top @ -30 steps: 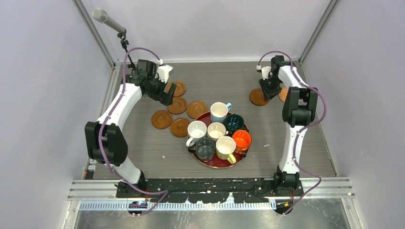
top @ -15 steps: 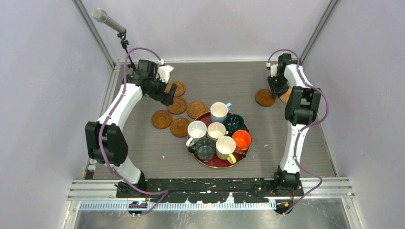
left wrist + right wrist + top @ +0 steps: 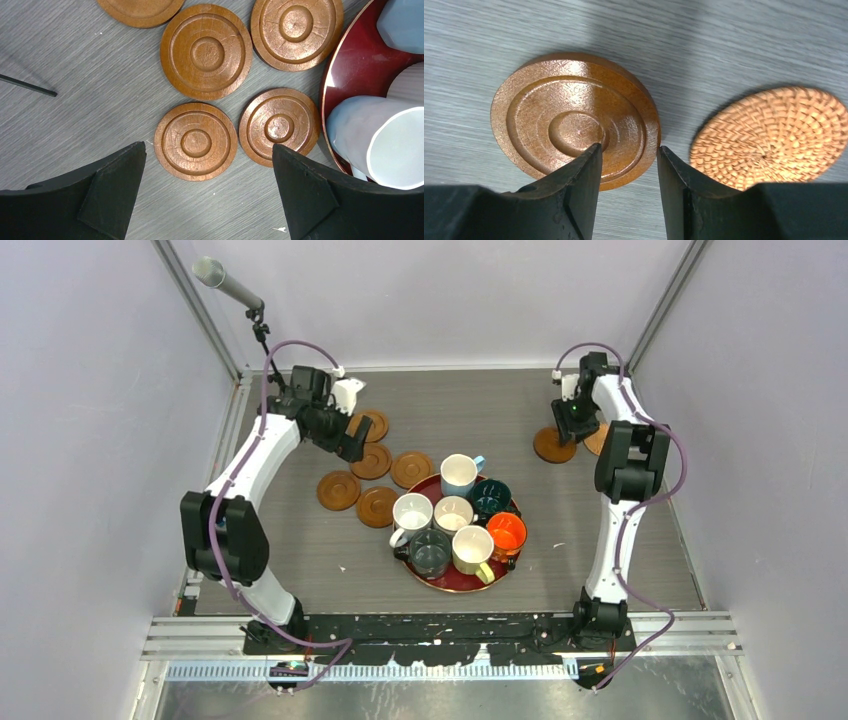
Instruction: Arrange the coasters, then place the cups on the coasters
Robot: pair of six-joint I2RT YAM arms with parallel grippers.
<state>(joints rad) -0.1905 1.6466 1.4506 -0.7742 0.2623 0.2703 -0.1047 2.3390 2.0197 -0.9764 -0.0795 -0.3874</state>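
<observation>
Arranging coasters: left gripper (image 3: pixel 208 146) hovers, jaws spread, over bunched coasters (image 3: pixel 206 51) needing spacing; right gripper (image 3: pixel 629 148) straddles a wooden coaster (image 3: pixel 574 117)'s rim, grip unclear.

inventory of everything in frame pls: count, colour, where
wooden coasters: six, brown; five clustered left of the tray, one alone at far right
woven coaster: one, orange-tan; beside the far-right wooden one, not touching it
cups: seven; white, cream, pale yellow, light blue, orange, dark teal, dark grey; all on the tray
tray: one, dark red; middle of the table
microphone: one, grey; far-left corner, on a stand
table: one, grey wood-grain
left gripper: open, above the coaster cluster
right gripper: jaws parted over the rim of the far-right wooden coaster
</observation>
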